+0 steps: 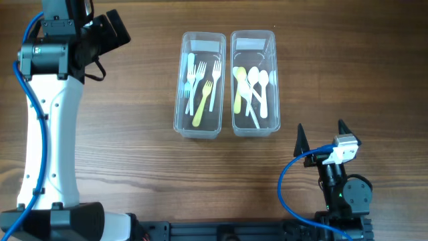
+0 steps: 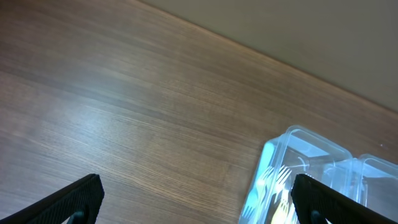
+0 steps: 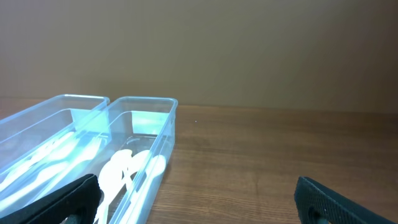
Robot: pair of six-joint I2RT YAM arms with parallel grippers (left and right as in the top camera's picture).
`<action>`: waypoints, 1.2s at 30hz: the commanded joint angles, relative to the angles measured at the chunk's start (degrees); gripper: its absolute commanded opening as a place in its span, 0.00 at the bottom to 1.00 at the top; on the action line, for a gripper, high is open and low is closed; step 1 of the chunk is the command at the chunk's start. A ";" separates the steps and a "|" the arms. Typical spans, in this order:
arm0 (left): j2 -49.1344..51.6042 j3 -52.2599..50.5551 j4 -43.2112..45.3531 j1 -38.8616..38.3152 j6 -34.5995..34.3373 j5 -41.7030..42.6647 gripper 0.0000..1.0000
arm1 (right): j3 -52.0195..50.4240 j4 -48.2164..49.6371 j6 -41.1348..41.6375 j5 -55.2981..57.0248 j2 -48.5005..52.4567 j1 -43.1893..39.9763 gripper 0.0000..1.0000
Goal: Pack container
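Two clear plastic containers stand side by side at the back middle of the table. The left container [image 1: 204,41] holds several forks [image 1: 200,84] in white, pale blue and yellow. The right container [image 1: 253,41] holds several white and yellow spoons [image 1: 255,84]. My right gripper [image 1: 322,134] stands open and empty near the front right, just right of the spoon container [image 3: 143,121]. My left gripper [image 2: 199,208] is open and empty over bare wood, with the fork container [image 2: 298,146] by its right finger.
The left arm [image 1: 47,100] stretches along the table's left side, from the front edge to the back. The right arm's base [image 1: 344,194] sits at the front right with a blue cable [image 1: 287,181]. Bare wood lies around the containers.
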 commanded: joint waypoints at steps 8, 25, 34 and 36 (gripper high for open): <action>-27.23 0.20 1.64 0.35 -0.35 5.90 1.00 | -0.07 0.26 -1.03 -0.87 -0.96 0.17 1.00; -61.07 -25.29 7.21 5.09 -0.13 9.25 1.00 | -0.07 0.26 -1.03 -0.87 -0.96 0.17 1.00; -71.12 -60.28 34.34 4.85 -0.13 12.39 1.00 | -0.07 0.26 -1.03 -0.90 -0.96 0.17 1.00; -73.81 -66.84 39.45 4.85 -0.13 13.31 1.00 | -0.07 0.26 -1.03 -0.90 -0.96 0.17 1.00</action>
